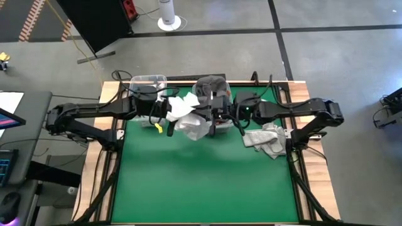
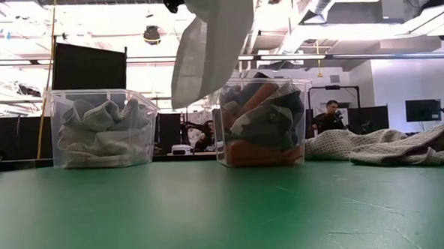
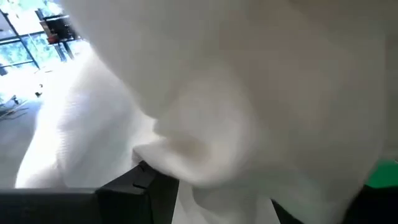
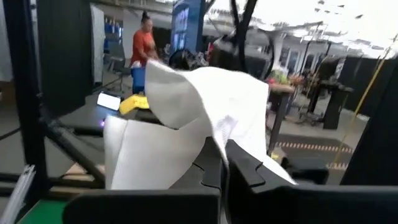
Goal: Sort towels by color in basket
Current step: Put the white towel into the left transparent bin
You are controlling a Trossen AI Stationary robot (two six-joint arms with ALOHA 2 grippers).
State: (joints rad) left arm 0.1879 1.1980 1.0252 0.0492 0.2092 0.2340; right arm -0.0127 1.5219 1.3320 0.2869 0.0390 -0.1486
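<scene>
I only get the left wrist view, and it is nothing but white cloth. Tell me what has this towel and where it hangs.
Observer: The right hand is shut on the white towel, which hangs in the air, clear of the table.
Operator: Give me the bins.
Observer: The left-side bin holds pale towels; the right-side bin holds orange and dark grey ones.
Operator: Report what is unsorted.
Observer: A pile of grey towels lies on the table by the right arm.
</scene>
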